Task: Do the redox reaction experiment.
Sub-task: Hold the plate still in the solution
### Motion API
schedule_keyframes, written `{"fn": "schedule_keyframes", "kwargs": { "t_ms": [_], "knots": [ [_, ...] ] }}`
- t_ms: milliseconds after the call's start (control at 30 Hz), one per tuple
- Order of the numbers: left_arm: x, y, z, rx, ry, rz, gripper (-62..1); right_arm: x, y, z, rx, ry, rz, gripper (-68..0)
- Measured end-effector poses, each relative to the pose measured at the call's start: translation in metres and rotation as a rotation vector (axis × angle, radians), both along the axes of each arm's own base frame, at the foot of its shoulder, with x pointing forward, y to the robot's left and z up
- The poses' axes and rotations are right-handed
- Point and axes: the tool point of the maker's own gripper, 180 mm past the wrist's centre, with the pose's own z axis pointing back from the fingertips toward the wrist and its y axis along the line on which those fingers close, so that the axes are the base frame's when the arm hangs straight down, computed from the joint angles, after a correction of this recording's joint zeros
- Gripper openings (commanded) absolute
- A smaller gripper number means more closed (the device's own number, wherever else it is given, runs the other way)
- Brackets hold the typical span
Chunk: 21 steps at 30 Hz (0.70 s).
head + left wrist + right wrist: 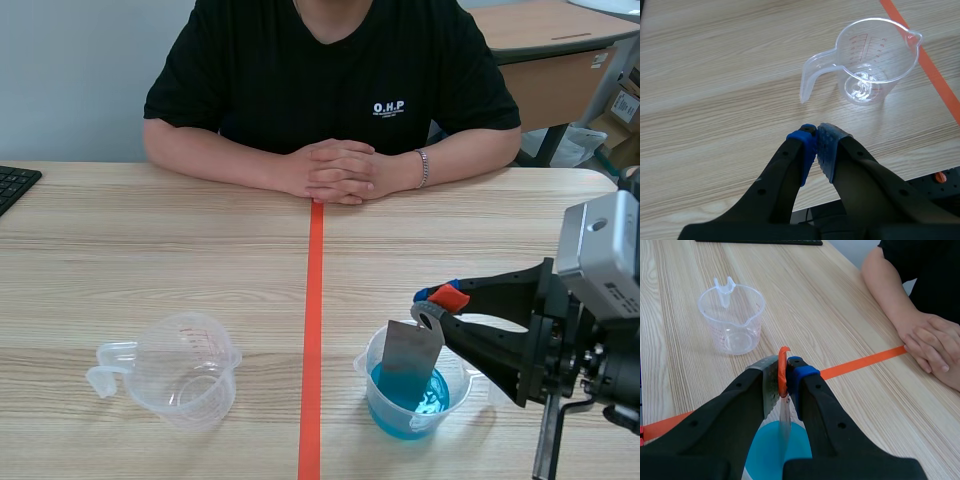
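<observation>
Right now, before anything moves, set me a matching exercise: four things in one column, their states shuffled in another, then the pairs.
Things:
1 clear jug
2 metal sheet
3 left end effector
4 person's hands

States:
A clasped on the table
B shut on nothing
C empty
D gripped by the right end effector, lower end in the blue-liquid cup

Pairs: 1-C, 2-D, 3-B, 4-A
</observation>
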Motion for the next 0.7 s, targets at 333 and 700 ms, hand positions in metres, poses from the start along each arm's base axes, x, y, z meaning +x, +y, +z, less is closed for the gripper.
{"fn": "schedule_keyframes", "kwargs": {
  "t_ms": [333, 700],
  "knots": [
    [0.0000, 0.0001, -0.0002, 0.000, 0.000, 0.000, -56.7, 0.0000, 0.0000, 0.0000, 0.000, 0.000, 0.000, -65.8],
    [-0.0028, 0.0029, -0.0041, 0.005, 0.013, 0.006, -56.7, 0.0000, 0.0000, 0.0000, 0.000, 0.000, 0.000, -65.8]
  ]
}}
